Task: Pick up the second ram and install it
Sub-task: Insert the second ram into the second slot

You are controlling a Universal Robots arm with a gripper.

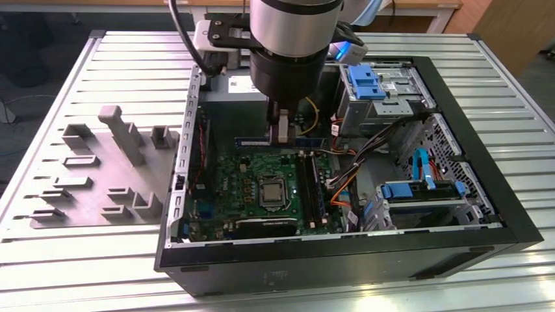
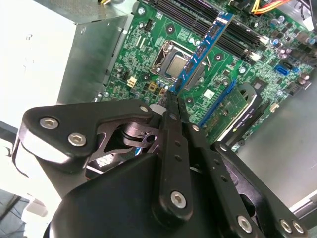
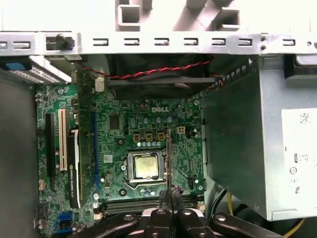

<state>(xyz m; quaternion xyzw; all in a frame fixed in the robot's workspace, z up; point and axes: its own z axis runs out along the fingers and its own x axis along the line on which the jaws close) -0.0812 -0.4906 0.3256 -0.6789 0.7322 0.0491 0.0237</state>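
Note:
My gripper [image 1: 282, 140] is shut on the second ram [image 1: 257, 140], a thin blue-green stick held level above the far part of the motherboard [image 1: 251, 185] inside the open computer case. In the second wrist view the ram [image 2: 200, 49] juts out from the closed fingertips [image 2: 172, 110] over the processor [image 2: 176, 65]. The first wrist view has the ram [image 3: 169, 156] edge-on above the gripper [image 3: 171, 194], hanging over the board beside the processor [image 3: 147, 166]. The long black memory slots [image 1: 310, 185] lie on the exterior view's right of the processor [image 1: 273, 193].
A grey fixture plate with upright blocks [image 1: 104, 169] stands on the slatted table at the exterior view's left. The case walls [image 1: 347, 257] ring the board. Drive bays with blue clips [image 1: 416, 192] and loose cables [image 1: 347, 175] sit right of the slots. A grey power supply box [image 3: 247, 139] borders the board.

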